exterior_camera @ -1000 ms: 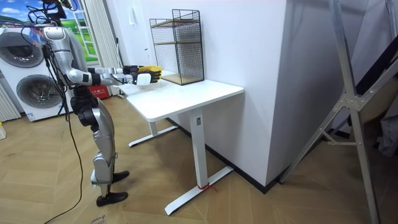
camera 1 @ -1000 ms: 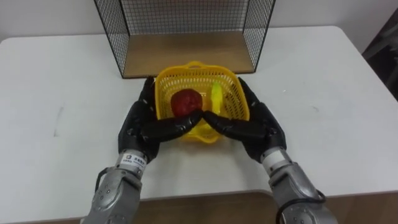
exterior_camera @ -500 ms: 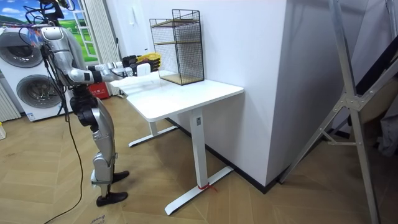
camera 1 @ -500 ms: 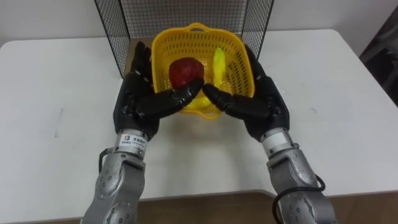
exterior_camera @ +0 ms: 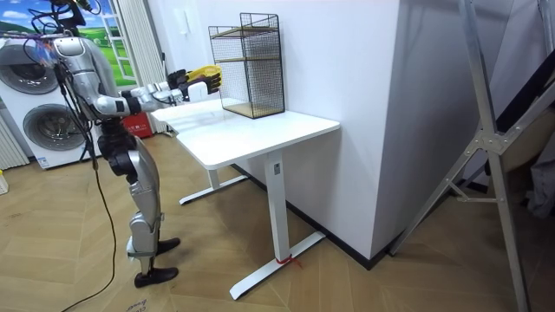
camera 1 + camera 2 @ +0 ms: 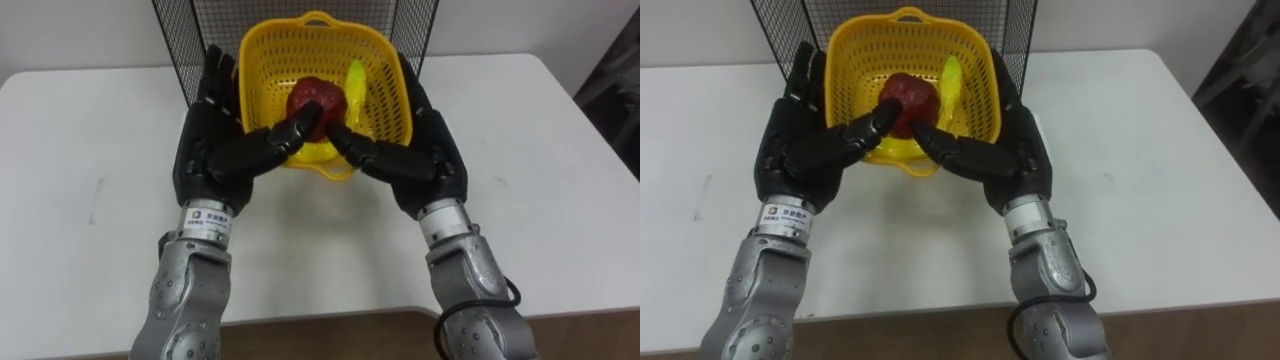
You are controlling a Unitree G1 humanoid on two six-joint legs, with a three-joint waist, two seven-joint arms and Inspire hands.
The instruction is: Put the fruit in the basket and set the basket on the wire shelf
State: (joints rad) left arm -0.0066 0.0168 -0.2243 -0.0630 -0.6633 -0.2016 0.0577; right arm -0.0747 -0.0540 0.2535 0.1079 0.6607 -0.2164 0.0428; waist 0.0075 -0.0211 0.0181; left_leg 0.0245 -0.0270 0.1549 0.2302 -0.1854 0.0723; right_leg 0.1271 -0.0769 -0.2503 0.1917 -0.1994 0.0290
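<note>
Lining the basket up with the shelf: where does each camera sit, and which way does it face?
Left eye view: on the head, looking down at the white table; both forearms, with left hand and right hand pressing the yellow basket between them, before the wire shelf.
Right eye view: beside it, same downward look, same arms.
Room view: across the room, side-on; whole robot standing at the table.
Shared: basket, shelf, table, hands.
</note>
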